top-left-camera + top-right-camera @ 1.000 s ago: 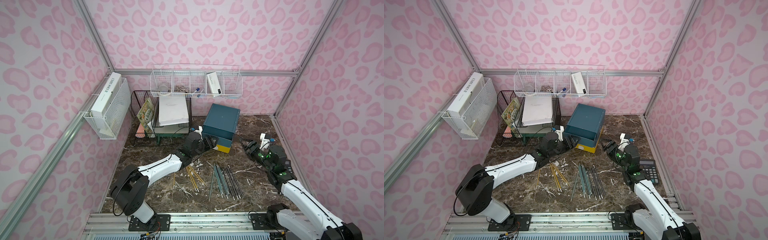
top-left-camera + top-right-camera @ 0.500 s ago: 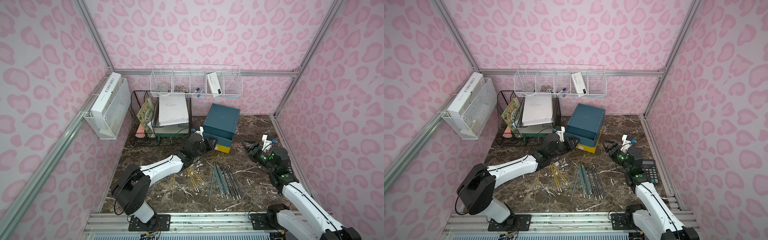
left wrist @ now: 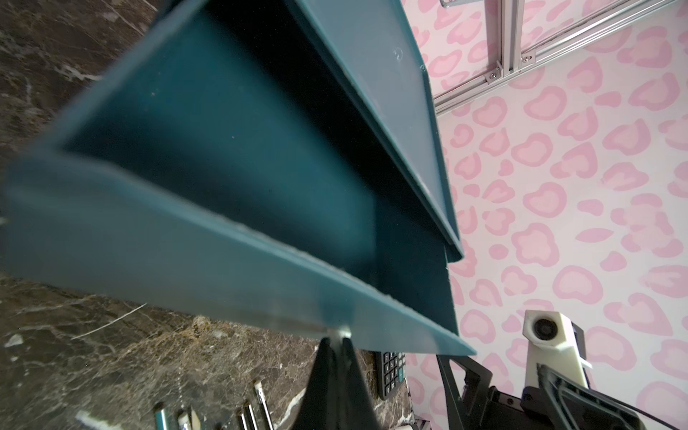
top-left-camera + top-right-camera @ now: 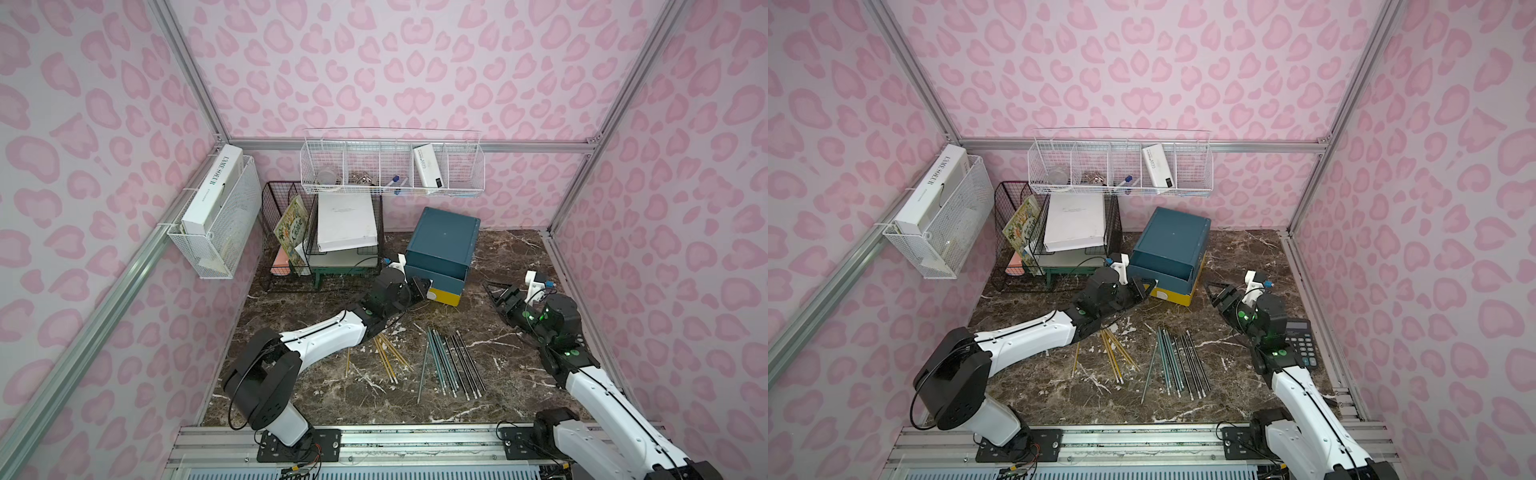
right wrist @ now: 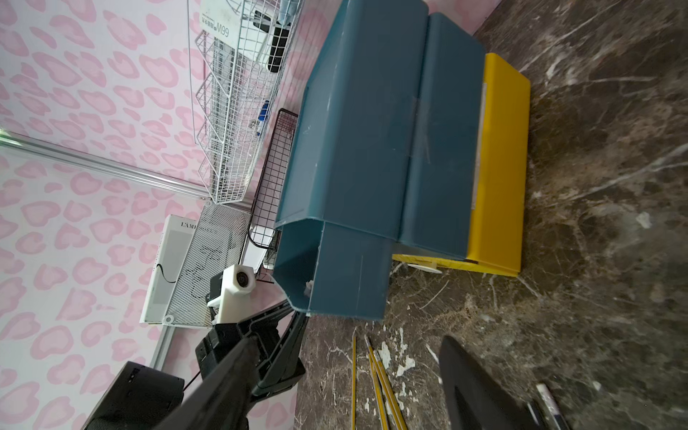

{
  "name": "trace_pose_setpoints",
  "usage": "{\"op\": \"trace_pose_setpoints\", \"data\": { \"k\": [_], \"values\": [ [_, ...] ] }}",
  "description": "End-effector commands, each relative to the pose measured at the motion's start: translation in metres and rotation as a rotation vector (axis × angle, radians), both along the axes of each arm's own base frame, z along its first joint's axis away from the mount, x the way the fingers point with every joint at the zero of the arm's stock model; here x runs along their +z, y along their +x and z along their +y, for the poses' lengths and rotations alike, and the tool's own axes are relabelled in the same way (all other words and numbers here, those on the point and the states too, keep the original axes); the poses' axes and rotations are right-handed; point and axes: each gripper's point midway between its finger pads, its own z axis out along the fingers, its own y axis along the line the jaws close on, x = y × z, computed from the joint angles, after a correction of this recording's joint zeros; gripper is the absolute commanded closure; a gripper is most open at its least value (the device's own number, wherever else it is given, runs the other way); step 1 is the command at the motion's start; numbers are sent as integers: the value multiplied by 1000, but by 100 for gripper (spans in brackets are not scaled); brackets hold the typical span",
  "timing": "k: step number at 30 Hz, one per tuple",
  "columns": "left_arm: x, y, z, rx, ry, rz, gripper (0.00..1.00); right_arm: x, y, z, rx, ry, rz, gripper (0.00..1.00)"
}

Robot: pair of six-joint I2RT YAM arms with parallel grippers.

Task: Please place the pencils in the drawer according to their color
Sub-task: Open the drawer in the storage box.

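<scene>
The drawer cabinet (image 4: 442, 239) (image 4: 1171, 241) is dark teal with a yellow lowest drawer (image 4: 445, 296). Its top teal drawer (image 3: 223, 156) (image 5: 346, 275) is pulled out, and the part of its inside that I see is bare. My left gripper (image 4: 424, 286) (image 3: 336, 340) is shut on that drawer's small white handle (image 3: 337, 331). The pencils lie on the marble in front in groups: yellow (image 4: 386, 357) (image 5: 376, 376), teal-green (image 4: 436, 359), black (image 4: 465, 361). My right gripper (image 4: 498, 291) (image 5: 353, 387) hovers right of the cabinet, jaws apart, holding nothing.
A black wire file rack (image 4: 324, 237) with papers stands left of the cabinet. White wire baskets hang on the back wall (image 4: 390, 166) and the left wall (image 4: 216, 216). A calculator (image 4: 1302, 340) lies by the right wall under my right arm.
My left gripper's jaws have closed onto the teal drawer's handle. The right arm has barely shifted. The pencils have not moved.
</scene>
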Motion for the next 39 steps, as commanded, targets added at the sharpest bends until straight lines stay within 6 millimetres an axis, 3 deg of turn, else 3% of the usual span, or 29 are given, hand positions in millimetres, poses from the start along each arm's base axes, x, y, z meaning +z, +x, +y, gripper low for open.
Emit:
{"op": "trace_pose_setpoints", "data": {
  "k": [1,15,26,37,39],
  "values": [
    [9,0,-1,-13,-7,-34,100,-1,-1,-1,-3,-12,-5,24],
    [9,-21,18,-3,6,-17,100,-4,-3,-3,-11,-13,1,24],
    [-3,-43,26,-11,36,19,100,-8,-4,-5,-21,-15,10,24],
    [-4,-45,25,-32,80,23,100,-13,-2,-5,-24,-23,21,23],
    [-3,-45,23,-46,89,20,87,-13,-2,-5,-21,-28,23,22]
  ]
}}
